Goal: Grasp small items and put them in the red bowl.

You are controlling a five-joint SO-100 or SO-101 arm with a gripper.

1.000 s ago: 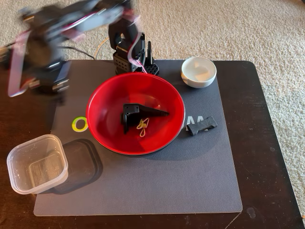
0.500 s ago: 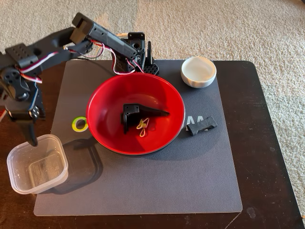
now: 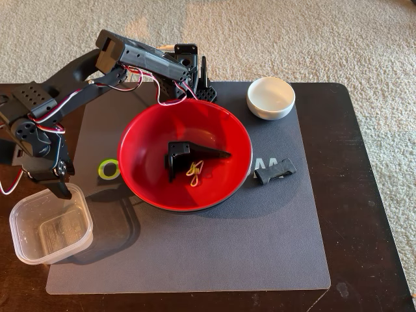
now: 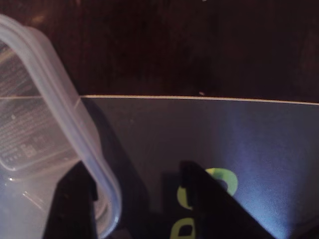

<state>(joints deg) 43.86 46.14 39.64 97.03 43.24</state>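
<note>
Pincer open, straddling clear tub rim.

The setting is a home room. A low dark wooden table stands on beige pile carpet (a grey mat covers the tabletop).

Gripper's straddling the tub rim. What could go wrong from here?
1. Gripper is open, one finger inside the clear tub wall, one outside: the thin rim may flex or slip out when it closes.
2. The tub looks too wide to settle beside the bracket and clip in the red bowl; it may tip.
</note>
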